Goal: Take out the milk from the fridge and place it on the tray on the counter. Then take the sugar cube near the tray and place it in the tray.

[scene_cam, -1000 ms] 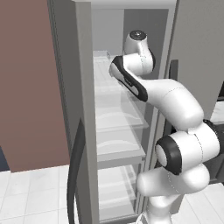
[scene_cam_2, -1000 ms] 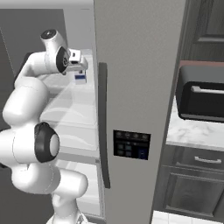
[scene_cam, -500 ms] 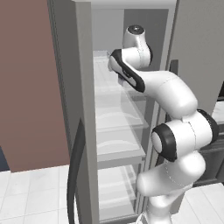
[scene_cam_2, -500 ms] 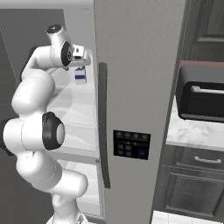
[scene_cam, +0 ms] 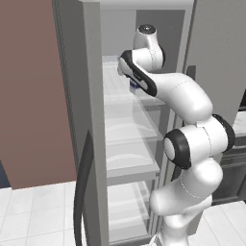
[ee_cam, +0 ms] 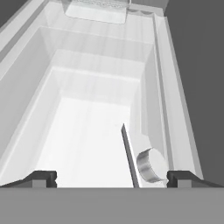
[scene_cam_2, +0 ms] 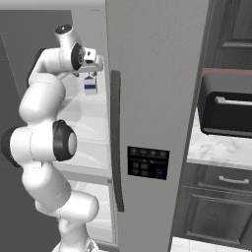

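Milk [scene_cam_2: 90, 83] stands upright on an upper glass shelf [scene_cam_2: 83, 106] inside the open fridge [scene_cam_2: 147, 98], just below the arm's wrist. The claw [ee_cam: 111, 177] reaches into the fridge above the carton, jaws spread fully wide, gripping nothing; from the hand camera the carton's gabled top and round cap [ee_cam: 151, 165] sit between the fingertips [ee_cam: 43, 177], nearer the right one.

light: even, soft, rendered | shadows: faint | fridge [scene_cam: 91, 120] interior bright | focus: sharp
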